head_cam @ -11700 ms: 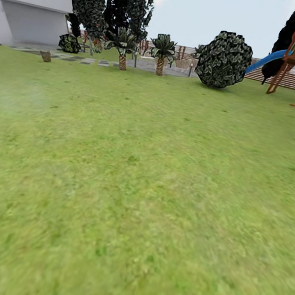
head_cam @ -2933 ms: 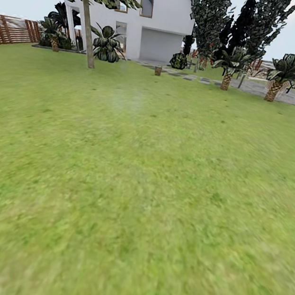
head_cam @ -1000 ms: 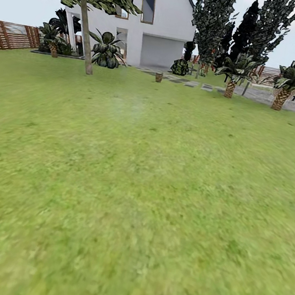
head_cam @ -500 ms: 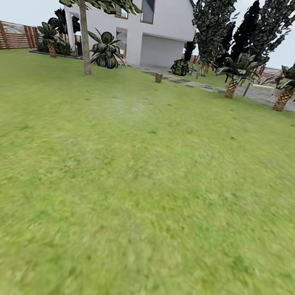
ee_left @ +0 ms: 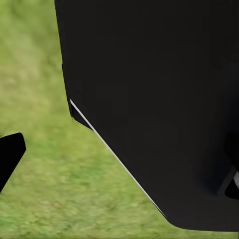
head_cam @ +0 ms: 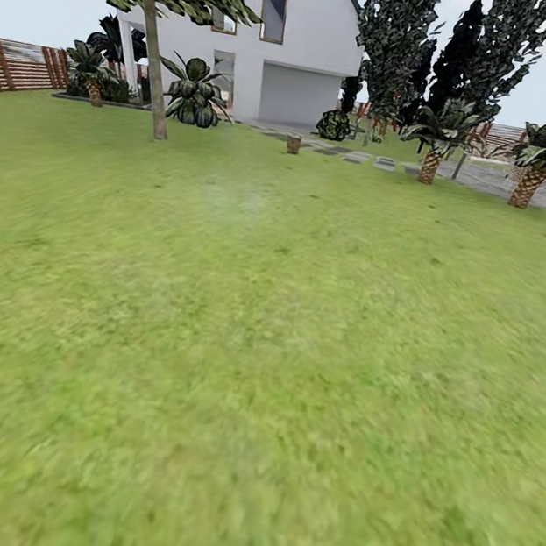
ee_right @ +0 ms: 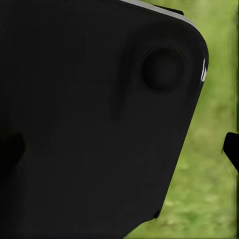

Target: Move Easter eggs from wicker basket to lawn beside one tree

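Lawn point(head_cam: 256, 377) wide – tree point(head_cam: 155, 76) trunk upright, far left

Mottled green lawn point(head_cam: 260, 351) (white house point(head_cam: 295, 63))

Far ahead of you stands a white house point(head_cam: 295, 37) with grey stepping stones point(head_cam: 363, 158) before it. Two short palms point(head_cam: 541, 158) rise at the right, tall dark conifers point(head_cam: 434, 51) behind them, and a brown slat fence point(head_cam: 19, 66) runs at the left
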{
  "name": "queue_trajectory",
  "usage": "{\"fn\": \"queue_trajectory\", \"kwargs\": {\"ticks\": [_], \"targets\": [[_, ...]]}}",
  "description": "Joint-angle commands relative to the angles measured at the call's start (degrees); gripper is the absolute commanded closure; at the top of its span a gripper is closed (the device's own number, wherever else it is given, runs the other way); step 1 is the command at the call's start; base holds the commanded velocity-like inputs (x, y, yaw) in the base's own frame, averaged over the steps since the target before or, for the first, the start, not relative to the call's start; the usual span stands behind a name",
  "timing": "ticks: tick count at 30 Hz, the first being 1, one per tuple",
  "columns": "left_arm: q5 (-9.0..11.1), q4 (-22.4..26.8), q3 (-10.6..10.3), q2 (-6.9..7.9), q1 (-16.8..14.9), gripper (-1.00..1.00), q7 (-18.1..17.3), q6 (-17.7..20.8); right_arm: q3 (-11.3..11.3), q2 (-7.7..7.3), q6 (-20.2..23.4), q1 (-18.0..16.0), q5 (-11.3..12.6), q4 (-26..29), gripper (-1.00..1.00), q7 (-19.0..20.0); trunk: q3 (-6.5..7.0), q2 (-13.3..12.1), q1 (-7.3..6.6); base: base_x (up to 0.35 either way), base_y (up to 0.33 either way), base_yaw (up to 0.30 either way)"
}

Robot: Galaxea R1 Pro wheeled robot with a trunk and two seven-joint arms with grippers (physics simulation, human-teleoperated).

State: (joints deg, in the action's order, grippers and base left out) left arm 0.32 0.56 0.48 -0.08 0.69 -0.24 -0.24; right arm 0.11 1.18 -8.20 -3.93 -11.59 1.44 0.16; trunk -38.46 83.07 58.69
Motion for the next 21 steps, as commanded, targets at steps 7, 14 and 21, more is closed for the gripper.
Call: {"fn": "queue_trajectory", "kwargs": {"ticks": [7, 14, 21], "targets": [[0.0, 0.1, 0.0, 0.0, 0.0, -1.0, 0.0, 0.0, 0.0, 0.07, -0.2, 0.0, -0.3, 0.0, -1.0, 0.0, -0.03, 0.0, 0.04, 0.34, 0.0, 0.0], [0.0, 0.1, 0.0, 0.0, 0.0, -1.0, 0.0, 0.0, 0.1, 0.1, -0.2, 0.0, -0.3, 0.0, -1.0, 0.0, -0.03, 0.0, 0.04, 0.34, 0.0, 0.0], [0.0, 0.1, 0.0, 0.07, 0.0, -1.0, 0.0, 0.0, 0.1, 0.17, -0.2, 0.0, -0.3, -0.1, -1.0, 0.0, -0.03, 0.0, 0.04, 0.34, 0.0, 0.0]]}}
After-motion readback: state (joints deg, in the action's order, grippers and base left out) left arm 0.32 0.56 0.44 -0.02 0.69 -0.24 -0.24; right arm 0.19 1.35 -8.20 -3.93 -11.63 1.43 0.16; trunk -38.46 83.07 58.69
